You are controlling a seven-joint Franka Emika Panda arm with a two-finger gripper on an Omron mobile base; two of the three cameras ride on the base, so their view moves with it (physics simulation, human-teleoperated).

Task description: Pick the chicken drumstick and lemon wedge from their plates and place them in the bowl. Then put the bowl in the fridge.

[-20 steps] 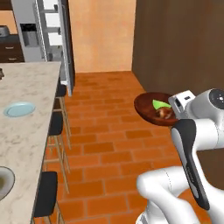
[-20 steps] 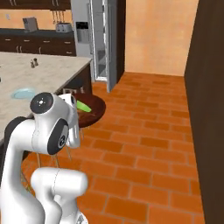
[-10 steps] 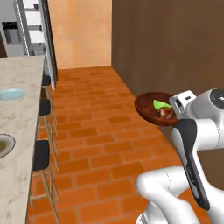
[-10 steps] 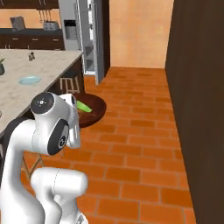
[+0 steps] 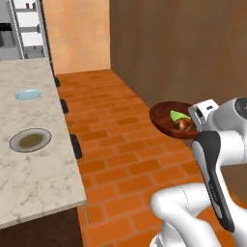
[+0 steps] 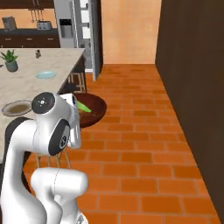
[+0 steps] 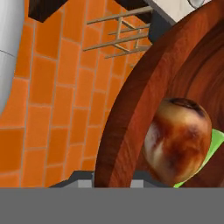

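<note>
While the jaws' spread cannot be told, the bowl rides at them, holding chicken drumstick and lemon wedge.

You had the bowl held up over the brick floor, just ahead of the arm, with the chicken drumstick and the lemon wedge lying inside it, touching each other (the wedge partly under the drumstick in the hand view). To your left ran the counter; on it sat the two plates, the nearer plate before the farther plate. The fridge stood beyond the counter's far end, a plant on the counter's far left.
</note>
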